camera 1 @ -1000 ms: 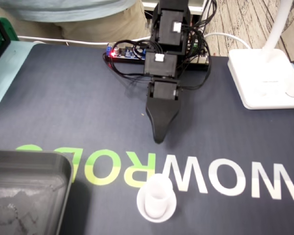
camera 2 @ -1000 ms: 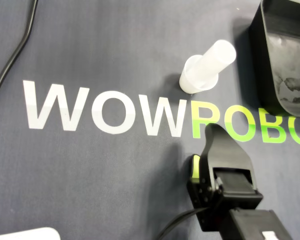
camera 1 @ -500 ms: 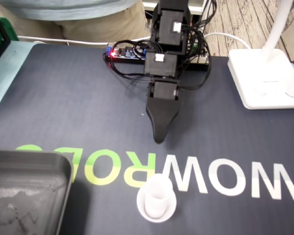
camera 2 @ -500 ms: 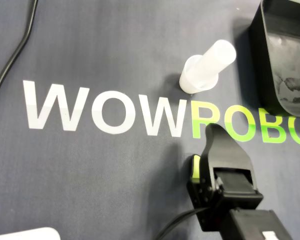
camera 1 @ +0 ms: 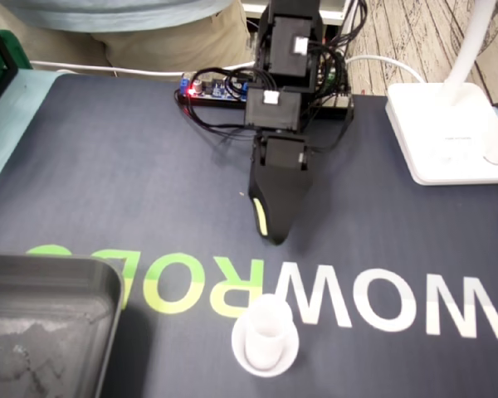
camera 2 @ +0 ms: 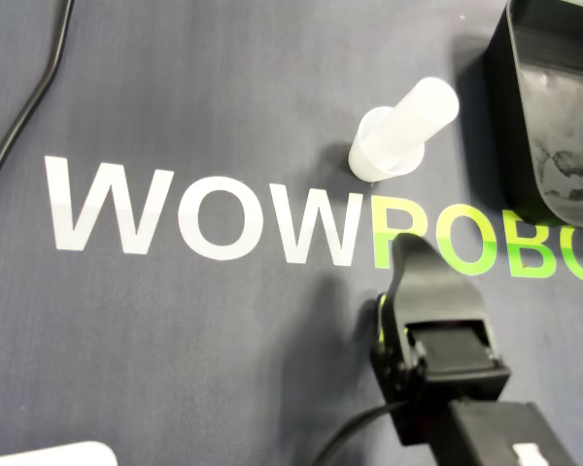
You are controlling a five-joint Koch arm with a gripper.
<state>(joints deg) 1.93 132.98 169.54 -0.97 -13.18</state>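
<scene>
I am holding my gripper (camera 1: 271, 235) low over the dark mat (camera 1: 108, 182) that is lying on the table (camera 1: 4, 124); in the fixed view it is pointing down the picture toward the lettering, and in the overhead view (camera 2: 408, 248) its tip is covering part of the green R; only the black jaw's tip is showing in either view, with a sliver of the yellow-green jaw alongside it, so I cannot tell whether the jaws are parted or pressed together; nothing is showing between them. The white tube (camera 1: 266, 336) is standing upright on its wider round base on the mat, on the far side of the lettering from me; in the fixed view it is sitting at the lower edge of the letters where the R and the W are meeting, and in the overhead view (camera 2: 403, 131) it is sitting just above that same spot; the row of letters is lying between it and my gripper, and the two are apart, not touching. The black tray (camera 1: 50, 323) is resting near the tube, to its left in the fixed view and to its right in the overhead view (camera 2: 554, 107); a white lamp base (camera 1: 448, 133) is sitting at the right edge of the fixed view, well apart from the tube.
</scene>
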